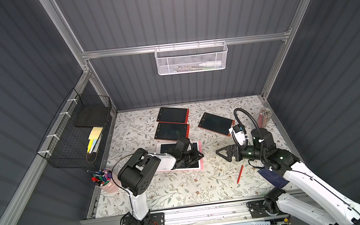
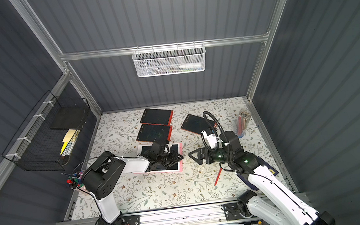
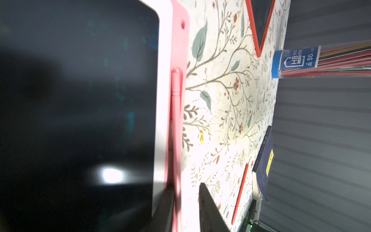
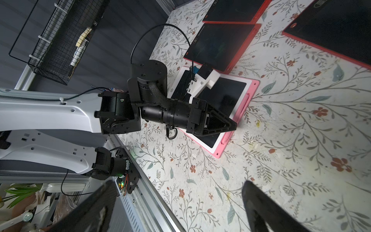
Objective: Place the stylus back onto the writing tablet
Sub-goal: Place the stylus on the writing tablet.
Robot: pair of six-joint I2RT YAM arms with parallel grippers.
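The pink-framed writing tablet [image 1: 166,146] [image 2: 180,162] [image 3: 80,80] [image 4: 230,90] lies flat on the floral table. A pink stylus [image 3: 176,120] [image 4: 246,104] lies along the tablet's pink side edge, in its groove. My left gripper [image 1: 201,155] [image 2: 181,157] [image 3: 185,186] [image 4: 233,125] hangs low over that edge. Its jaws stand a little apart astride the stylus' end. One finger is against the stylus and a gap shows at the other. My right gripper [image 1: 217,152] [image 2: 190,155] [image 4: 179,182] hovers wide open to the tablet's right, holding nothing.
A red stylus [image 1: 240,174] [image 2: 218,177] [image 3: 240,192] lies loose on the table near a dark blue book [image 1: 273,177]. Three red tablets [image 1: 172,115] [image 1: 171,130] [image 1: 216,123] lie behind. A pencil tube [image 1: 264,116] stands far right, a pink pen cup [image 1: 104,181] at the left.
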